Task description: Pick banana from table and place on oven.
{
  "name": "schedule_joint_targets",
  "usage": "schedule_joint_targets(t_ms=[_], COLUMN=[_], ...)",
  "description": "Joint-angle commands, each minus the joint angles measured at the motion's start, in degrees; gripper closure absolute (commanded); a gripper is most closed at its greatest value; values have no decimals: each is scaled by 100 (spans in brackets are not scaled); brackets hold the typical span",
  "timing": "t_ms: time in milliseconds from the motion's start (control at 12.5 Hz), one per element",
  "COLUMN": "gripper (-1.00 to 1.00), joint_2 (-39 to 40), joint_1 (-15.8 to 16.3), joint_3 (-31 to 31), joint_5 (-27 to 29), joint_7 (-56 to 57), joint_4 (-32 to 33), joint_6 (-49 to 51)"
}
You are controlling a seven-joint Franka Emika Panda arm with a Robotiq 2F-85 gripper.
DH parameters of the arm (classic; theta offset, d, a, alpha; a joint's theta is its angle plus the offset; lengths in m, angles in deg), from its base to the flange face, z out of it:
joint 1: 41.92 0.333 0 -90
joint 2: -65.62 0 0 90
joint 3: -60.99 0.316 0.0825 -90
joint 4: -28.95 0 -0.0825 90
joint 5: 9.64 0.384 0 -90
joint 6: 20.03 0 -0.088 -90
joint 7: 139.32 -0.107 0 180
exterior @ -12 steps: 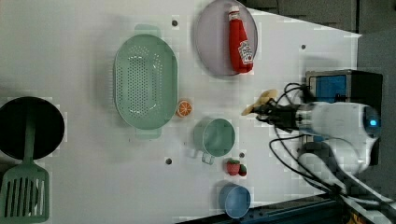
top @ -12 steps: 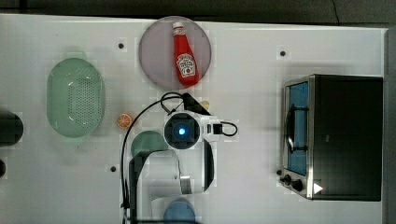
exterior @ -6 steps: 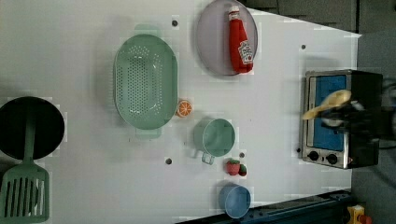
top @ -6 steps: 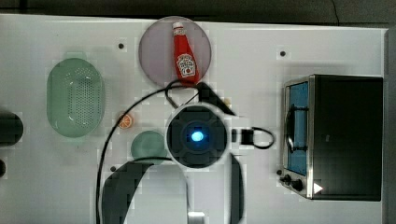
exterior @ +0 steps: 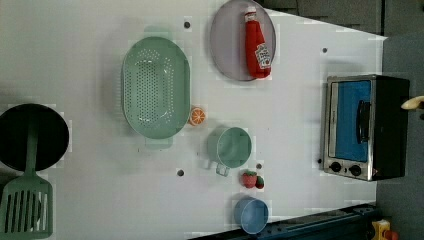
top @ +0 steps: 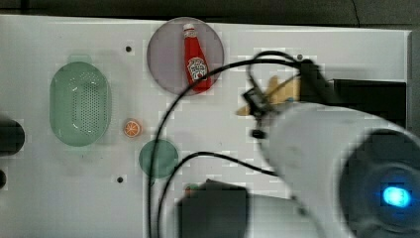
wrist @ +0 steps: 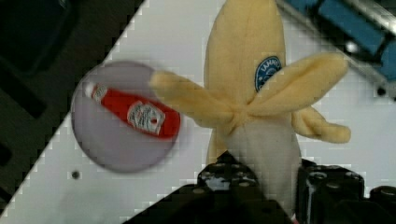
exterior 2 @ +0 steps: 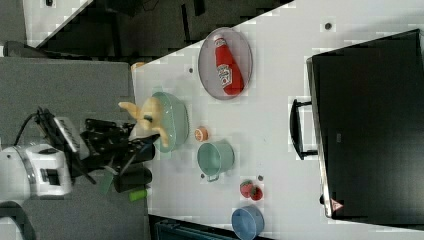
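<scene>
The end effector (wrist: 275, 186) is clenched on the banana (wrist: 252, 93), gripping its pale lower end between the black jaws so that the yellow body and the splayed peel strips project clear of the fingers. This grip at one end leaves the bulk of the toy free to be laid down first.

The banana is off the desk (exterior: 295, 125) and carried in the air. In the right view it (exterior 2: 147, 117) sits ahead of the end effector (exterior 2: 137, 142), in front of the green colander (exterior 2: 172, 125). In the top view it (top: 277, 91) appears just to the top view's left of the oven (top: 376, 94). In the left view only a tip (exterior: 414, 103) enters at the left view's right edge, beside the oven (exterior: 365, 127).

The oven's black top (exterior 2: 370, 130) is bare, so it offers a flat landing area. Judged status: pick complete, transfer under way, placement not yet done. The ketchup bottle (top: 195, 59) rests on its plate (top: 163, 59), well apart from the path.
</scene>
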Motion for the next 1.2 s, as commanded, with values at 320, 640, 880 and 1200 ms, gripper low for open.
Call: schedule_joint_targets(t_ms=[320, 640, 880, 1200], gripper=[51, 51, 51, 26], joint_2=[725, 1541, 2151, 2498], joint_1=[-157, -167, -177, -186], joint_3=[-1504, -2401, -2784, -2908], joint_5=[-153, -153, -147, -121], joint_7=[2548, 4382, 5281, 5529], joint_4=[285, 282, 269, 270], joint_6=[-126, -1421, -2024, -2110])
